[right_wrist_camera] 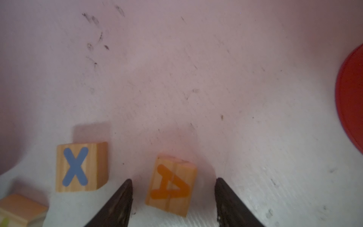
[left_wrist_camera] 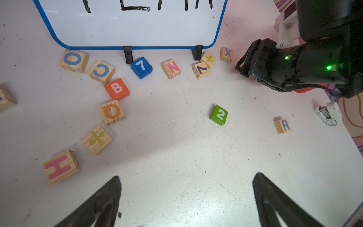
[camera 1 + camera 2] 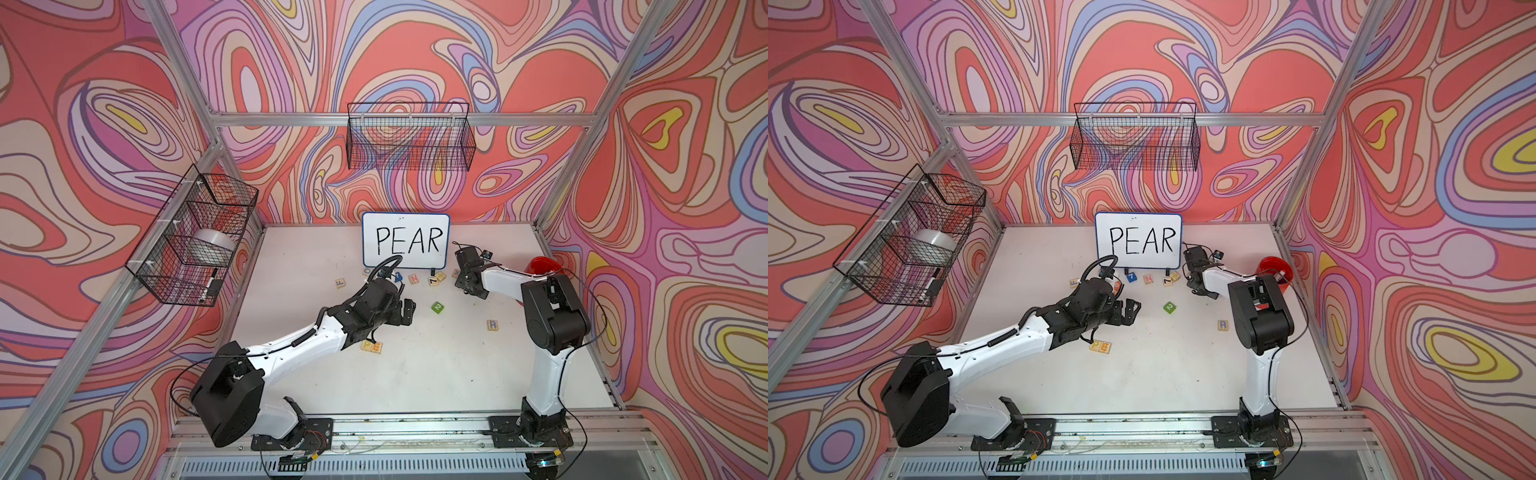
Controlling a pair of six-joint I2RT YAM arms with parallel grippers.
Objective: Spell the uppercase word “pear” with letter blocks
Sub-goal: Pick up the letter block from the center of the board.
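Observation:
The yellow P and orange E blocks [image 3: 371, 346] lie side by side on the white table, just below my left wrist. The blue R block [image 3: 493, 325] sits alone towards the right arm, also seen in the left wrist view as the R block [image 2: 282, 125]. The orange A block [image 1: 170, 185] lies tilted on the table between the fingers of my right gripper [image 1: 172, 179]. That gripper is open, with a gap on each side of the block. My left gripper [image 2: 186, 176] hovers open over bare table, holding nothing. The A block is hidden in both top views.
The white board reading PEAR [image 3: 406, 240] stands at the back. Loose blocks lie in front of it: blue 7 [image 2: 141, 67], N [image 2: 171, 68], X [image 1: 81, 167], orange B [image 2: 117, 88]. A green 2 cube [image 3: 437, 307] sits mid-table. A red bowl [image 3: 540, 266] is at the right.

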